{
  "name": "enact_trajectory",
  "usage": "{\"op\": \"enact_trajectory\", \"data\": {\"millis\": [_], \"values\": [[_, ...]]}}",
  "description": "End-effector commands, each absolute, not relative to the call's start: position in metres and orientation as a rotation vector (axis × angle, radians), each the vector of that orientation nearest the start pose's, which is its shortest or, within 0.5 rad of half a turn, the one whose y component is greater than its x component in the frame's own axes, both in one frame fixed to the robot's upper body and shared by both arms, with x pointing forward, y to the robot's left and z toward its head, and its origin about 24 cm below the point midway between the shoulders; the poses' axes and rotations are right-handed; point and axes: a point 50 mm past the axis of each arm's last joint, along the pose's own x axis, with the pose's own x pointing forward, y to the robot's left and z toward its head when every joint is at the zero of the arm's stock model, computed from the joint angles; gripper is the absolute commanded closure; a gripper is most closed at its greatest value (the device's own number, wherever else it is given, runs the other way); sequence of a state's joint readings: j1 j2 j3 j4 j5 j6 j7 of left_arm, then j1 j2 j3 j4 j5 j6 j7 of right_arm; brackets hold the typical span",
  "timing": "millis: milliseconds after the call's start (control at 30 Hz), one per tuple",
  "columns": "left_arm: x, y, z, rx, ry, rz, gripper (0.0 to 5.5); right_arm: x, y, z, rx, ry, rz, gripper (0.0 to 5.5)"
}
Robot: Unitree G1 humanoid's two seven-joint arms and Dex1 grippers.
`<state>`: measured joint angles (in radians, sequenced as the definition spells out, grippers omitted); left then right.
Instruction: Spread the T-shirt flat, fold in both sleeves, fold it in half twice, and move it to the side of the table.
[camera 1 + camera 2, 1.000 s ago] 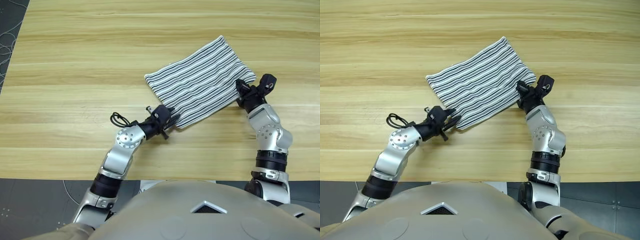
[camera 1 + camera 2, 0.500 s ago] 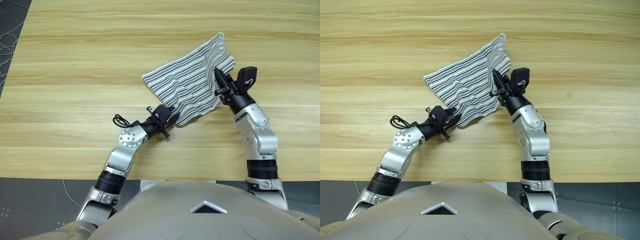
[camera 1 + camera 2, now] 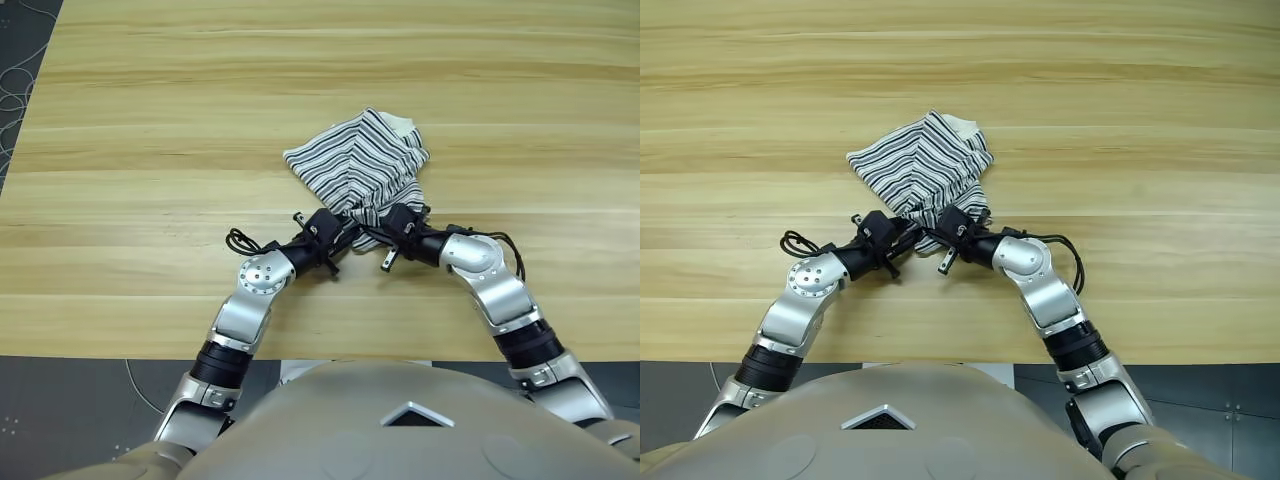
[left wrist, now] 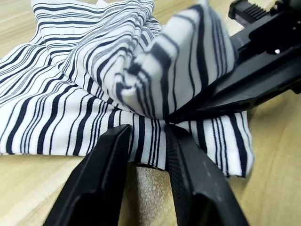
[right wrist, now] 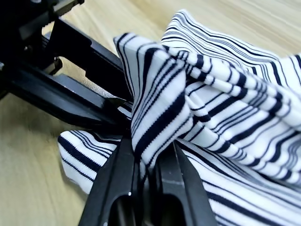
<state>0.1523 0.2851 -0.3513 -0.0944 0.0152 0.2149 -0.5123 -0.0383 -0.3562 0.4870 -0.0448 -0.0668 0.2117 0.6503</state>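
The striped T-shirt (image 3: 345, 165) lies bunched on the wooden table (image 3: 150, 120), one part lifted and folded over toward its near corner. My left gripper (image 3: 346, 233) sits at that near corner, its fingers (image 4: 106, 179) closed across the hem. My right gripper (image 3: 377, 226) is right beside it, almost tip to tip, and is shut on a raised fold of the T-shirt (image 5: 155, 113). In the left wrist view the right gripper's black fingers (image 4: 254, 80) hold the fold just above the hem. The cloth under the fold is partly visible.
Bare wood stretches wide to the left, right and far side of the shirt. The table's near edge (image 3: 120, 357) runs just in front of both arms. Dark floor with loose cables (image 3: 15, 80) lies beyond the left edge.
My right gripper has carried the shirt's right corner leftward and nearer, over to the left gripper, folding the flat cloth into a bunched shape. The left gripper kept its place.
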Motion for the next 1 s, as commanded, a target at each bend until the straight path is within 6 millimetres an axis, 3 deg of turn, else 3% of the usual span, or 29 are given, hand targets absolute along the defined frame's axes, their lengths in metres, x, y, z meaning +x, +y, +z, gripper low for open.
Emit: {"op": "enact_trajectory", "data": {"millis": [33, 167, 333, 433, 700, 1000], "values": [[0.180, 0.103, -0.011, 0.204, 0.429, -0.854, 4.10, 0.206, -0.100, -0.018, -0.482, 0.504, 1.060, 5.38], [0.180, 0.113, 0.007, 0.222, 0.381, -0.862, 4.10, 0.206, -0.103, -0.020, -0.513, 0.540, 1.076, 5.38], [0.204, 0.179, 0.054, 0.207, 0.267, -0.641, 4.10, 0.204, -0.103, -0.021, -0.374, 0.651, 1.078, 5.38], [0.208, 0.195, 0.060, 0.205, 0.254, -0.578, 4.10, 0.204, -0.101, -0.014, -0.265, 0.687, 1.094, 5.38], [0.211, 0.191, 0.055, 0.187, 0.252, -0.578, 4.10, 0.207, -0.100, -0.003, -0.186, 0.680, 1.103, 3.78], [0.214, 0.187, 0.049, 0.184, 0.256, -0.583, 4.10, 0.227, -0.108, 0.039, -0.114, 0.536, 1.120, 3.71]]}}
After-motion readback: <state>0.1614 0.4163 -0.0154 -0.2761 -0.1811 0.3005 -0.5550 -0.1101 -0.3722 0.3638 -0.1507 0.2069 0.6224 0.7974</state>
